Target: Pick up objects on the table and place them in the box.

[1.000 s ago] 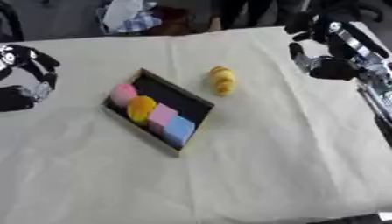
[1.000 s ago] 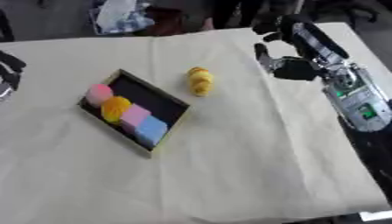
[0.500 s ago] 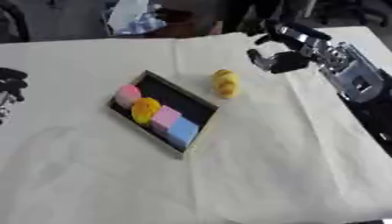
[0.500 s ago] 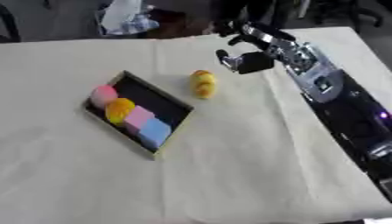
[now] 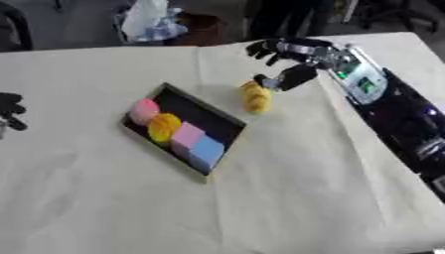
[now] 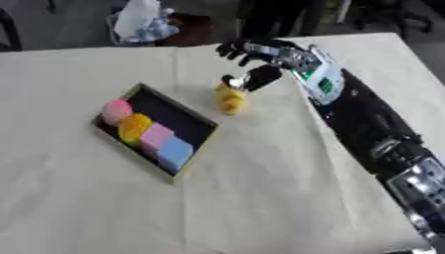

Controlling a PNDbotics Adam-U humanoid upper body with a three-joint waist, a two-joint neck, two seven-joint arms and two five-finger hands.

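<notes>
Right robot hand (image 5: 291, 59) over far tabletop (image 5: 287, 198), fingers spread, thumb tip just beside lumpy yellow object (image 5: 256, 96). Yellow object on cloth, near shallow black rectangular box (image 5: 217, 124) holding pink, orange, blue pieces. Left robot hand (image 5: 9, 110) at left edge, finger state unclear.

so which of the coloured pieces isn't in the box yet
The yellow piece: it lies on the tablecloth beside the box, just under the right hand. The pink, orange, pink and blue pieces already sit inside the box.

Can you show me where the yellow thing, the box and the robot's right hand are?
yellow object (image 5: 256, 97), left eye view, its middle.
box (image 5: 215, 113), left eye view, bare dark floor.
right hand (image 5: 291, 61), left eye view, palm.
</notes>
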